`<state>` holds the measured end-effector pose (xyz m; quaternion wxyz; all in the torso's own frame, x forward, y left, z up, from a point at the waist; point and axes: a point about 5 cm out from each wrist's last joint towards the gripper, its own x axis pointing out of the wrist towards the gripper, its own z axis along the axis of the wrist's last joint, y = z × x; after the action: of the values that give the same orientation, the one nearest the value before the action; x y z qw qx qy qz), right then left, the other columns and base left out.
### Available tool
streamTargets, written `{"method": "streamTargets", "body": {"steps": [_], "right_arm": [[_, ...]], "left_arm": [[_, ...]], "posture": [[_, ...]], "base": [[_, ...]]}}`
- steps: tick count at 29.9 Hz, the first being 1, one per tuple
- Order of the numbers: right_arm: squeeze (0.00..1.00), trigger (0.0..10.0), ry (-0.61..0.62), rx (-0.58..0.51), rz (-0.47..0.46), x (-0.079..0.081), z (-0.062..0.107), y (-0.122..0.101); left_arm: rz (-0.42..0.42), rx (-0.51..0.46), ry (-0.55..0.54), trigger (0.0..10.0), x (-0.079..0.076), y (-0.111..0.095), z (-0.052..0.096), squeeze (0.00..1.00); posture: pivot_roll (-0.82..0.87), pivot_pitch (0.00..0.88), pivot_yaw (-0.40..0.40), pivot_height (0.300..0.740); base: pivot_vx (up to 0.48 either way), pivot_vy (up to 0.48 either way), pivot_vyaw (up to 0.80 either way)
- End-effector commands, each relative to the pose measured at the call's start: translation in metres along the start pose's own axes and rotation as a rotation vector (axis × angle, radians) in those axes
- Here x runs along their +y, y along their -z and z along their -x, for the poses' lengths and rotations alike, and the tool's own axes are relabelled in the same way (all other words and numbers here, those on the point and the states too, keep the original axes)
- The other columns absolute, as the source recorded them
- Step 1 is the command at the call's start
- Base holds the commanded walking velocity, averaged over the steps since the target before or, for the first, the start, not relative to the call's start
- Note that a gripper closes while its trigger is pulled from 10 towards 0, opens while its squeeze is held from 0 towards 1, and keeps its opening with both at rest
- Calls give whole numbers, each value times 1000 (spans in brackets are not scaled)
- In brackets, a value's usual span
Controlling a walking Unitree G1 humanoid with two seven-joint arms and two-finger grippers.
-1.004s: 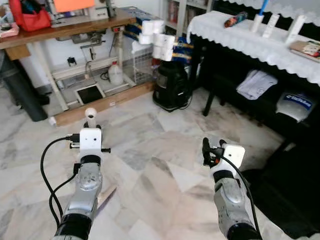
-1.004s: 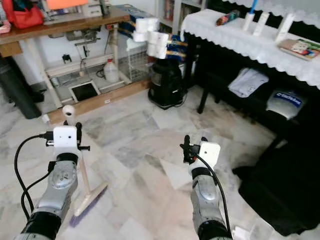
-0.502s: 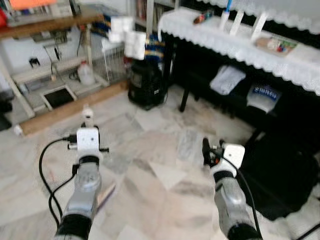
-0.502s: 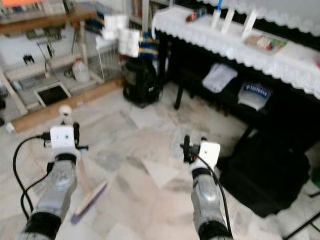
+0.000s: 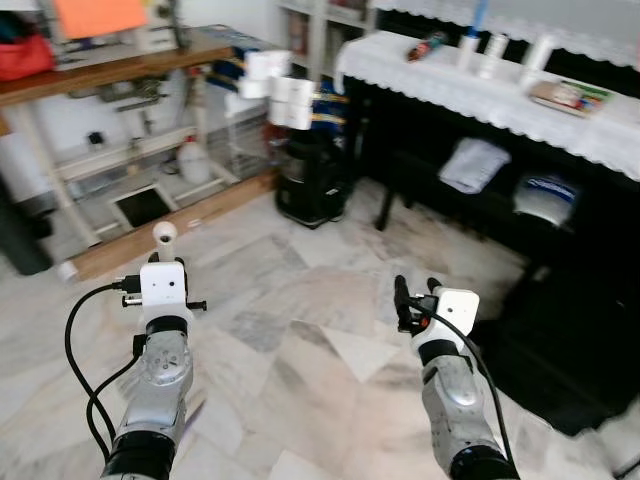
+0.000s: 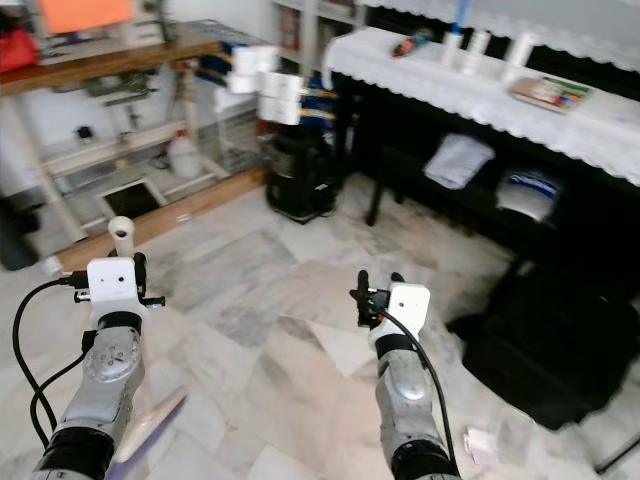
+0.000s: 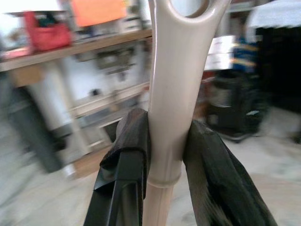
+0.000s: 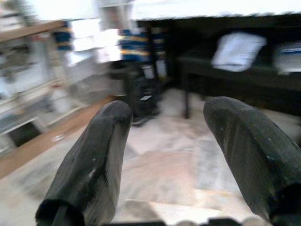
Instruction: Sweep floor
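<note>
- the left claw was closed tight on the broom, with one black finger pressed on each side of the stick.
- it held the broom near the top, just under the round loop at the end of the handle.
- the stick ran down from the left claw to the floor, and the brush end lay on the tiles below and a little to the side of that arm.
- the right claw was wide open and held nothing. it hung out in front over the floor, well apart from the broom.
- the broom looked light and stiff, a long thin plastic stick, so i think one claw could lift it fine.
- the handle looked smooth, so it might slip or spin in the fingers if the grip got loose.
- holding so high up, the brush end would swing a lot and push only softly.
- i think the right claw should grab the stick lower down, under the left claw, to push the brush well.
- a black vacuum cleaner stood far ahead of both claws, by a table leg.
</note>
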<state>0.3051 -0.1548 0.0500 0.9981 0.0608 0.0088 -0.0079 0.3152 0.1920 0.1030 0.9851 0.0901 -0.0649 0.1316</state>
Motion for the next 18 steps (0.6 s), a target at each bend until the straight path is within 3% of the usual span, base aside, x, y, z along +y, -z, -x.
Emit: {"method": "streamTargets", "body": {"steps": [1,18], "right_arm": [[0,10000,-8,-4,-11,5,-3,-2],[0,10000,10,-6,-14,4,-3,-2]], "left_arm": [[19,-52,8,10000,-2,-11,-5,0],[-3,-70,22,10000,-2,-14,-8,0]], "posture": [[26,0,-43,740],[25,0,-33,740]], "base": [[0,292,-756],[0,15,-756]]}}
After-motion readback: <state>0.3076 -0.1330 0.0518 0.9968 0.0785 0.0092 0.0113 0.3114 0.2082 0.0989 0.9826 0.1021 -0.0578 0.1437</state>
